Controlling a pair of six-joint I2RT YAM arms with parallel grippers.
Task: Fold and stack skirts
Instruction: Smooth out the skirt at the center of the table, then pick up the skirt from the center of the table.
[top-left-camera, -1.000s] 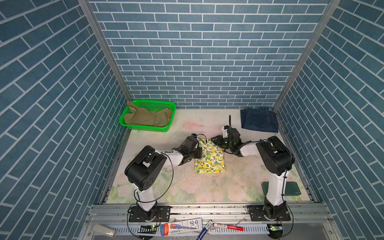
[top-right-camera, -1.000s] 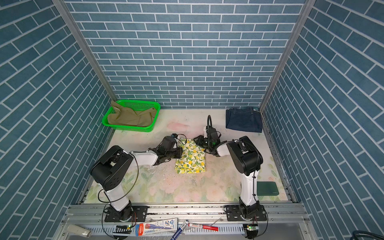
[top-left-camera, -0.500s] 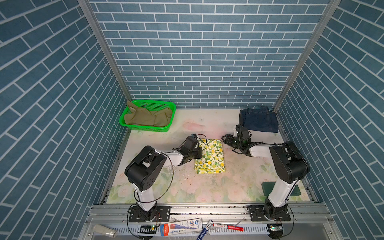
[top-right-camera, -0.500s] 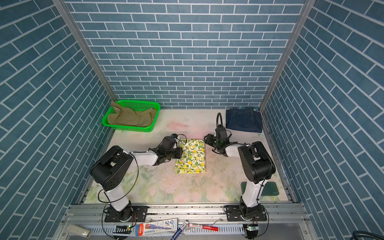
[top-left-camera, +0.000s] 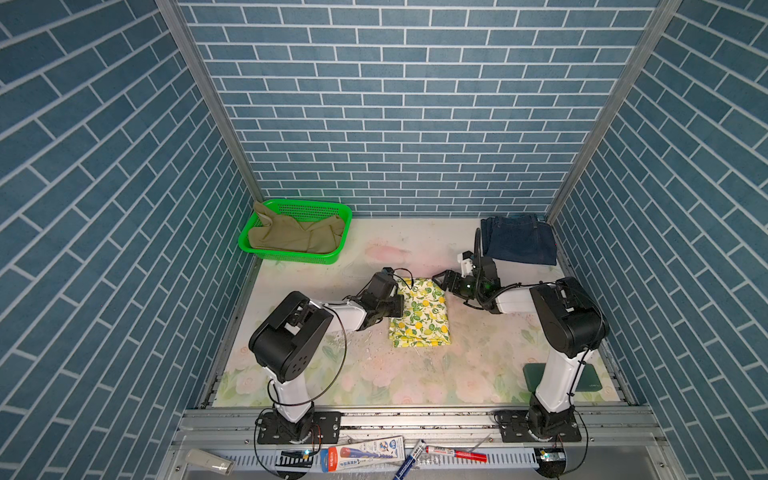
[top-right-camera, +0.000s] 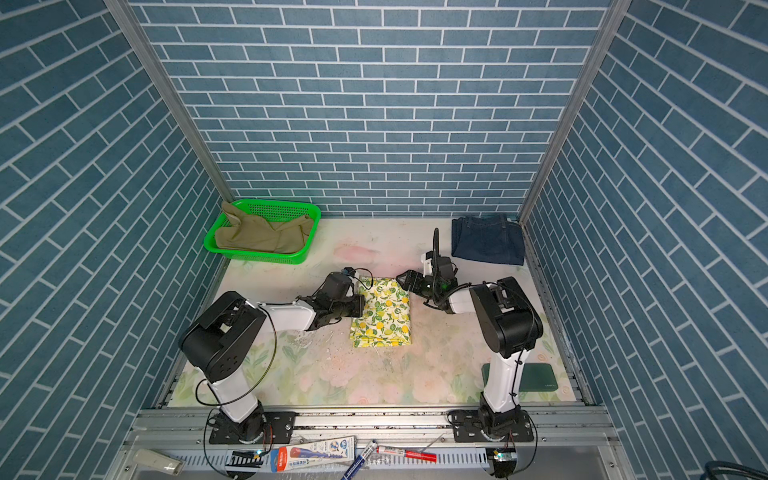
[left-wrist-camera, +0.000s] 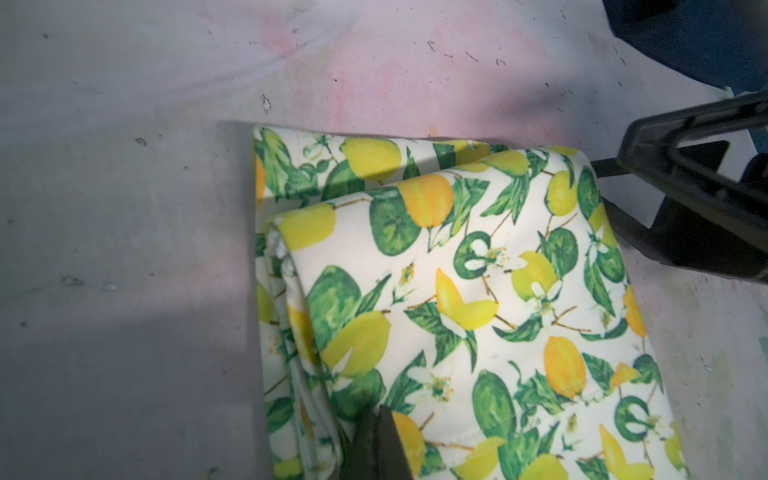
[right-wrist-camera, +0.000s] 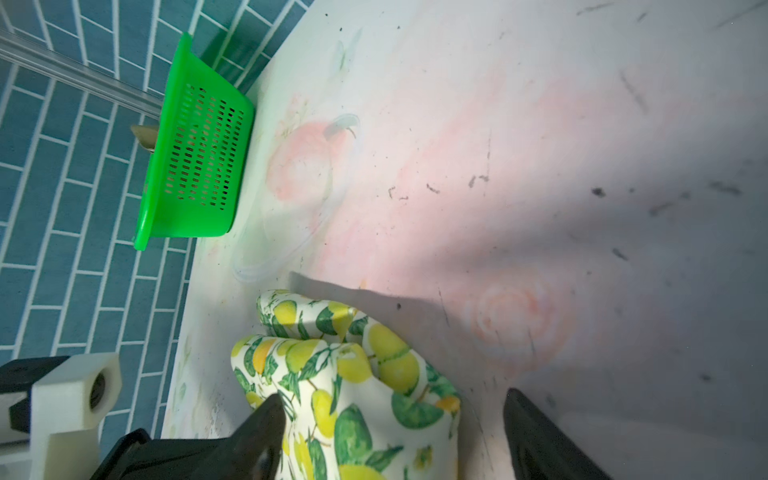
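Aluminium rail (top-left-camera: 415, 420) runs nearest us, and a tube (top-left-camera: 365, 451) and a red marker (top-left-camera: 455, 453) lie in the tray on its near side. Just past it, on the floral table (top-left-camera: 478, 365), a dark green pad (top-left-camera: 598, 376) lies beside the right arm's base.

Further in, near the middle of the table, we see the lemon-print skirt (top-left-camera: 419, 316) (top-right-camera: 382, 316) folded into a tidy rectangle and lying flat. The left gripper (top-left-camera: 398, 305) (left-wrist-camera: 380, 440) sits at the skirt's left edge with its fingers clenched together, tip over the cloth. We cannot tell whether any fabric is pinched between them, since the wrist view shows only the tip. The right gripper (top-left-camera: 442, 282) (right-wrist-camera: 390, 399) stands at the skirt's far right corner, jaws spread wide and gripping nothing. In the right wrist view that corner lies between the two fingers, one over the print and one over bare table.

Beyond, in the far left corner, the green basket (top-left-camera: 291, 257) holds the khaki skirt (top-left-camera: 291, 237), crumpled, one corner up over the rim. In the far right corner, against the wall, the denim skirt (top-left-camera: 519, 243) lies folded on the table, well apart from the lemon-print skirt.
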